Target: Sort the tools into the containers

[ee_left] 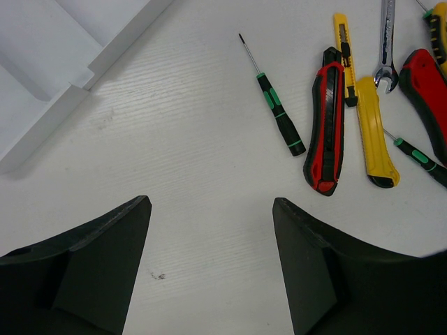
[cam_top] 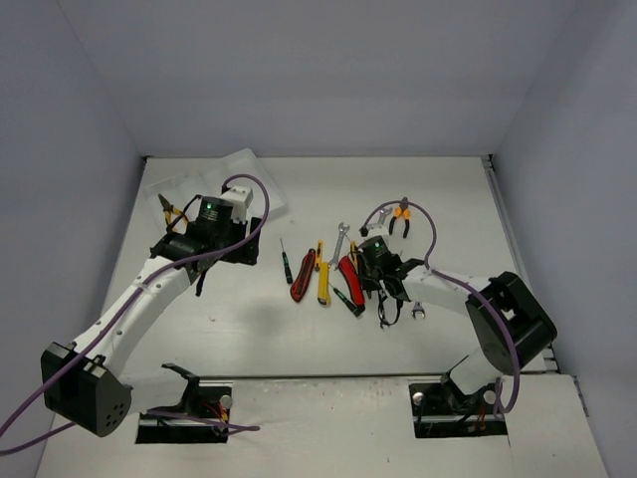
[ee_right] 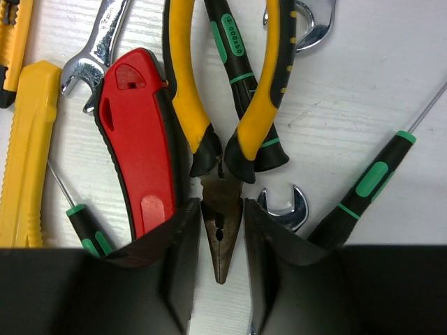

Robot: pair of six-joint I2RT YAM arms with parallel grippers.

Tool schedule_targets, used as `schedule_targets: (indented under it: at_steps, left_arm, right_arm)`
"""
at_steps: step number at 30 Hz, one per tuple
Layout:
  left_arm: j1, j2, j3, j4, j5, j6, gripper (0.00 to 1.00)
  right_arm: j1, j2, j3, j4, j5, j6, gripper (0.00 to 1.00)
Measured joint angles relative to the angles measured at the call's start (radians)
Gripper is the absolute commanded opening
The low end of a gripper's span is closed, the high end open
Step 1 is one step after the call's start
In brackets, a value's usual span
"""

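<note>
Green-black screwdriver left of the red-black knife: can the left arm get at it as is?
Probably yes. The left fingers stand open over bare table, and the screwdriver lies alone just ahead, apart from the red-black knife and the tray, with nothing lying over it.

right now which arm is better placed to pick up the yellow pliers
Right. The right gripper sits with a finger on each side of the nose of the yellow-handled pliers. The left gripper hangs open over bare table beside the tray, with nothing between its fingers.
</note>
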State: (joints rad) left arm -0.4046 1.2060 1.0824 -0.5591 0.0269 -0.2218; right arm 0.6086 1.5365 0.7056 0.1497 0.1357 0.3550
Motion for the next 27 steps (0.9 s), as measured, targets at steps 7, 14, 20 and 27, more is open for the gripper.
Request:
schedule_targets:
  at_steps: [7, 14, 20, 27]
  left_arm:
    - [0.000, 0.000, 0.000, 0.000, 0.000, 0.000, 0.67]
    - [0.000, 0.000, 0.000, 0.000, 0.000, 0.000, 0.67]
    - [0.000, 0.000, 0.000, 0.000, 0.000, 0.000, 0.67]
    - [0.000, 0.000, 0.000, 0.000, -0.001, 0.000, 0.67]
  right_arm:
    - [0.000, 0.029, 0.048, -0.002, 0.010, -0.016, 0.49]
    - [0.000, 0.045, 0.113, 0.002, 0.035, -0.025, 0.44]
    - [-0.001, 0.096, 0.154, 0.004, 0.082, -0.031, 0.38]
    - [-0.012, 0.152, 0.193, 0.005, 0.140, -0.021, 0.33]
